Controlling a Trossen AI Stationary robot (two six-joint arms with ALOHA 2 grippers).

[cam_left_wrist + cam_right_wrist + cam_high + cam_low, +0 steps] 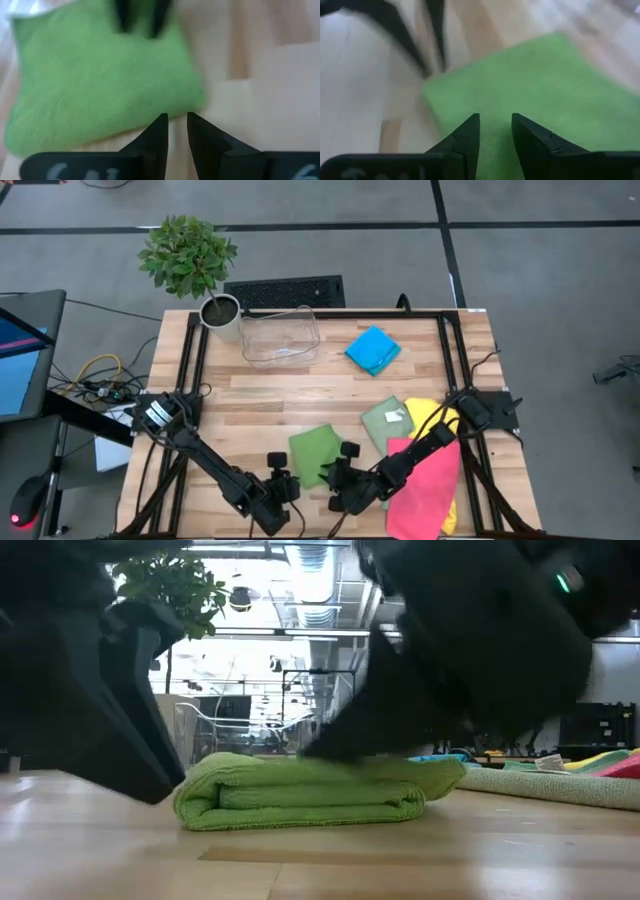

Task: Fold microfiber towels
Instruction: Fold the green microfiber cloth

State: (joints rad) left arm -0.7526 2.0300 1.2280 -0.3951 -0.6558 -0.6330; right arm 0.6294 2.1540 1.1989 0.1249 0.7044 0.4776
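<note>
**At the surface's near edge, two tools flanking a folded green towel**

Near the front of the wooden surface (300, 395), the left tool (284, 489) is hovering just beside the bright green towel (314, 452), its two dark fingers (156, 137) standing a narrow gap apart over bare wood with nothing between them. Across the cloth, the right tool (340, 477) is sitting at the towel's other side, its fingers (468, 136) parted and poised above the green fabric; whether they are touching it cannot be told. The low view is showing the towel lying folded in layers, a rounded fold facing the camera's left.

Further out on the right arm's side, a pale sage towel (386, 421) bearing a small white tag is lying flat, overlapping a yellow towel (428, 413), while a pink towel (428, 480) is spreading toward the front edge beneath the right arm. A blue towel (372, 350) is resting folded well apart, toward the far side. Near it, a clear plastic bin (279, 336) is standing beside a potted plant (190, 260) at the far left corner.
</note>
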